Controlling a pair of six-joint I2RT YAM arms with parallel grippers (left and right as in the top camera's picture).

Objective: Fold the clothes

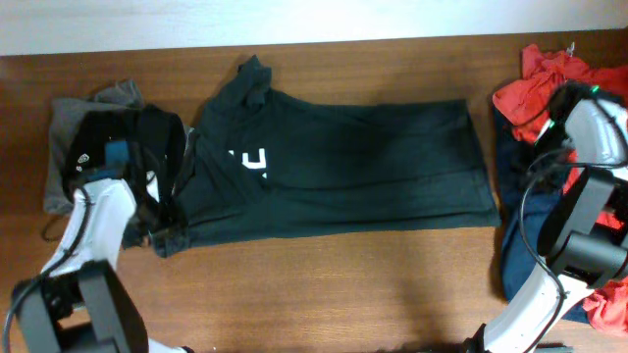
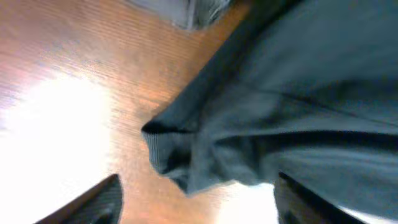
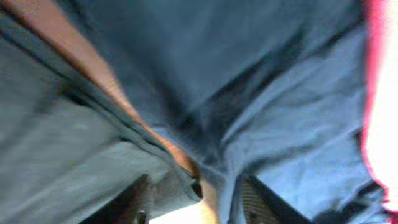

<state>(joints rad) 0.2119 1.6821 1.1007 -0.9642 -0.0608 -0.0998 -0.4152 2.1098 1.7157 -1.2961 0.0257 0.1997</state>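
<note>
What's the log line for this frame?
dark green cloth T-shirt: flat, partly folded | left gripper: open by sleeve | right gripper: open at hem

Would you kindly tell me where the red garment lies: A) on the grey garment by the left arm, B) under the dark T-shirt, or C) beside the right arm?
C: the red garment lies beside the right arm, apart from the dark T-shirt.

table (image 1: 343, 294) | dark T-shirt (image 1: 373, 167) centre | grey garment (image 1: 59, 147) left | red garment (image 1: 525, 98), navy garment (image 1: 510, 235) right
</note>
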